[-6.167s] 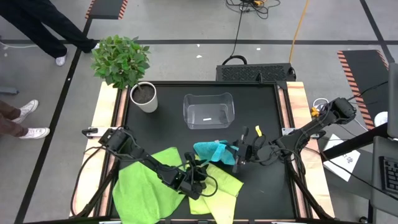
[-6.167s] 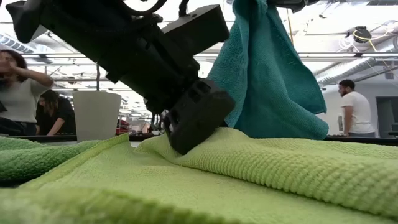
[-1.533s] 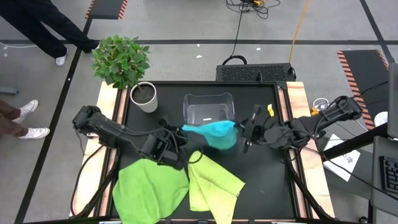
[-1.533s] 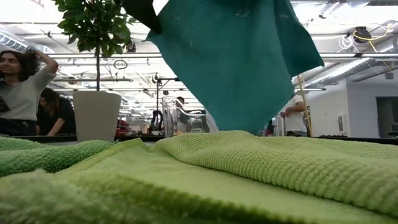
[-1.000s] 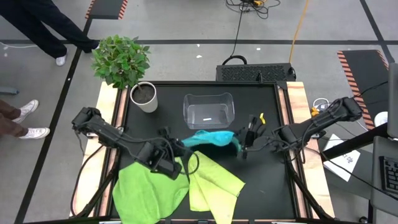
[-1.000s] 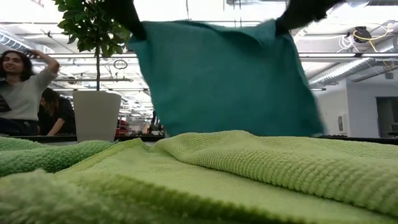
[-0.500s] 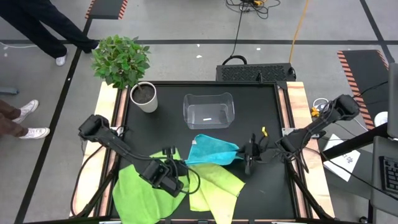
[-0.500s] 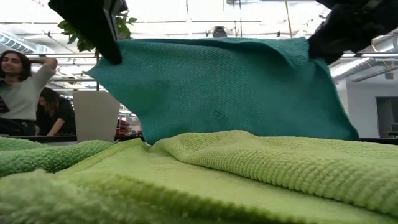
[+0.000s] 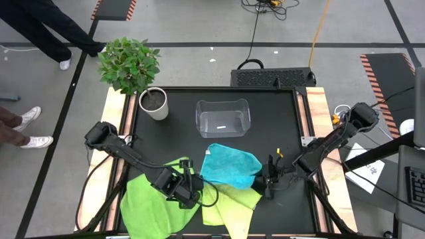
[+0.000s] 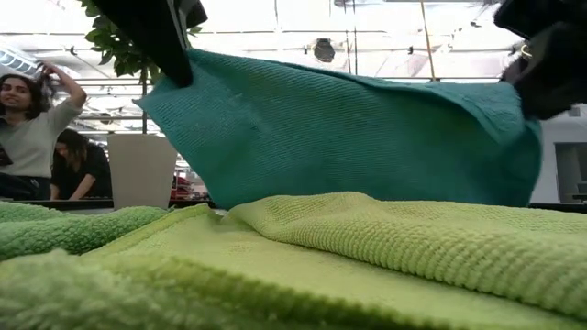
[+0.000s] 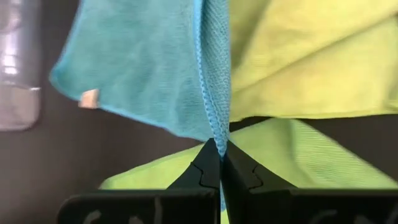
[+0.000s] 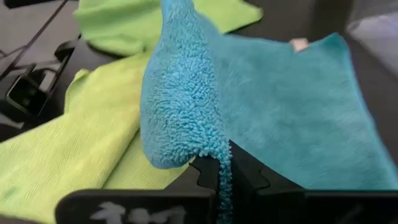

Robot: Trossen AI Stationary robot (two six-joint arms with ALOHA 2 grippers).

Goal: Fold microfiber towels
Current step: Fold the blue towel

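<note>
The turquoise towel is stretched between my two grippers above the table's middle, over the pale yellow-green towel. The bright green towel lies flat at the near left. My left gripper is shut on the turquoise towel's near left corner. My right gripper is shut on its near right corner. The towel's far edge hangs lower, near the clear bin. My left gripper pinches the turquoise towel's hemmed corner between its two fingers, at their tips. The towel spreads away from the fingers, lifted above the green towels. My right gripper pinches the towel's other near corner between its two fingers; a thick fold of cloth bulges above them. The towel is drawn across between both grippers.
A potted plant stands at the far left corner. The clear bin stands at the far middle. Bare black tabletop lies at the far right. People show beyond the table in the low view.
Both grippers have moved toward the table's near edge with the turquoise towel. The towel has gone from hanging below them near the bin to spread out wide, over the yellow-green towel. Both grippers have stayed shut on its corners.
</note>
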